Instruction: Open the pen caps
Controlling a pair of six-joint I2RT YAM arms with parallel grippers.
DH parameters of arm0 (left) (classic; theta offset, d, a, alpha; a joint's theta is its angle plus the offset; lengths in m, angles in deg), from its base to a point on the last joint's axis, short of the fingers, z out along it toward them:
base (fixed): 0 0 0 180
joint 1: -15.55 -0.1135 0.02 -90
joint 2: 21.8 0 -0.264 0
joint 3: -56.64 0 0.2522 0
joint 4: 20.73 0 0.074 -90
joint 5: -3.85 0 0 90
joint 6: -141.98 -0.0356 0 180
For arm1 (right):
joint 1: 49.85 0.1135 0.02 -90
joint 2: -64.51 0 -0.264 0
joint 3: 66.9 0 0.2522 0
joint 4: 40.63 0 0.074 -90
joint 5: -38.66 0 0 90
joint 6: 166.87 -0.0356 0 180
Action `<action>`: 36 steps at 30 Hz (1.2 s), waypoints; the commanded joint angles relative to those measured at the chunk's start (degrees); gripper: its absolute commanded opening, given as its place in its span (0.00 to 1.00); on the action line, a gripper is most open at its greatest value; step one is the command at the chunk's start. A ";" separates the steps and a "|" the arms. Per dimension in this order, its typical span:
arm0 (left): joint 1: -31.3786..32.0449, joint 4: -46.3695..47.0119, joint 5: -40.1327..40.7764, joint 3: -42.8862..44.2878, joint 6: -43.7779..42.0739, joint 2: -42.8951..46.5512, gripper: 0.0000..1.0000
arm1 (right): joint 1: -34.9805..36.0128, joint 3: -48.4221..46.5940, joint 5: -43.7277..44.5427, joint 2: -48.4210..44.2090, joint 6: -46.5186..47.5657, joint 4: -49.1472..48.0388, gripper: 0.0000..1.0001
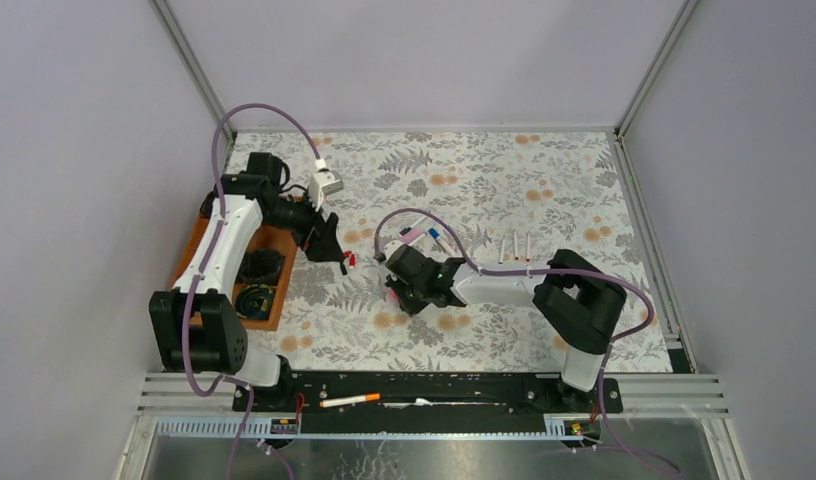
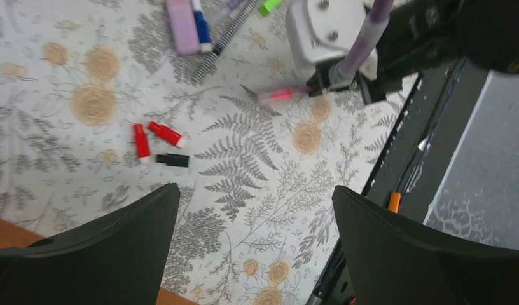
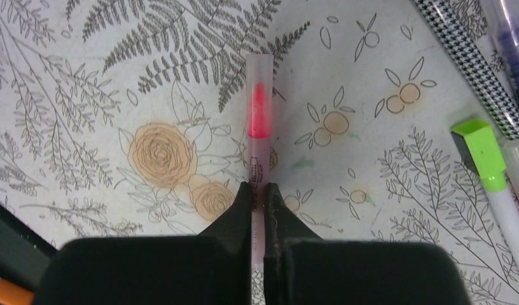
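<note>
Pen caps (image 2: pixel 165 133) lie loose at the middle of the tabletop (image 1: pixel 484 170); the pink pen (image 3: pixel 259 159) has its cap on.
Top view: right gripper (image 1: pixel 395 292) low, beside them. Left wrist: left gripper (image 2: pixel 255 190) wide open above them, probably ready to pull. Right wrist: jaws clamped on the barrel, clear cap (image 3: pixel 259 70) left free.

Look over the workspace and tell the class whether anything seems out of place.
One orange-ended pen lies on the black rail between the arm bases, off the floral cloth where the work is happening, so it looks dropped or set aside. I see no spill or damage.
</note>
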 commanded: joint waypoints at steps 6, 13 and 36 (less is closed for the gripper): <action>2.02 -8.08 -5.75 -12.62 -24.51 0.97 0.97 | -11.16 1.86 -27.52 -11.53 0.08 -0.68 0.00; 8.96 -5.90 -7.46 -13.93 -27.32 1.95 0.97 | -15.56 -5.52 -52.10 -8.42 3.52 9.55 0.00; 18.30 3.02 -7.81 -13.91 -23.02 7.38 0.71 | -15.71 -18.20 -64.63 1.58 3.99 16.46 0.00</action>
